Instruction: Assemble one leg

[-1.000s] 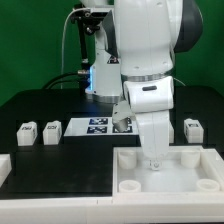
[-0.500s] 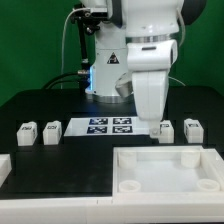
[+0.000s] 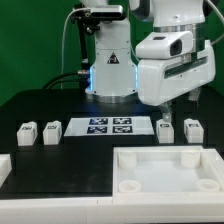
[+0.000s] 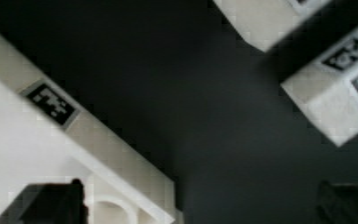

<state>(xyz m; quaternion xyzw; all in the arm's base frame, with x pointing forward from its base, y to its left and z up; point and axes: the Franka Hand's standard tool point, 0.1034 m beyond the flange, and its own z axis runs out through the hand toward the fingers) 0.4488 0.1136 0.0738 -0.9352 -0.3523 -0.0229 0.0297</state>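
Note:
Four small white legs with tag marks stand on the black table: two at the exterior view's left [image 3: 26,131] [image 3: 51,130] and two at its right [image 3: 165,129] [image 3: 192,128]. My gripper [image 3: 172,110] hangs open and empty in front of and higher than the two right legs, touching neither. In the wrist view the gripper [image 4: 202,205] shows dark fingertips [image 4: 51,202] wide apart with nothing between them. Two tagged legs [image 4: 336,75] [image 4: 274,18] lie beyond them.
The large white tray-like panel [image 3: 165,152] with round sockets lies at the front; its tagged edge shows in the wrist view [image 4: 34,120]. The marker board [image 3: 110,126] lies mid-table. A white block [image 3: 4,166] sits at the front left edge. The robot base [image 3: 108,70] stands behind.
The arm has risen from over the panel's back sockets and swung toward the exterior view's right; it now hangs between the panel and the two right legs. No part has moved.

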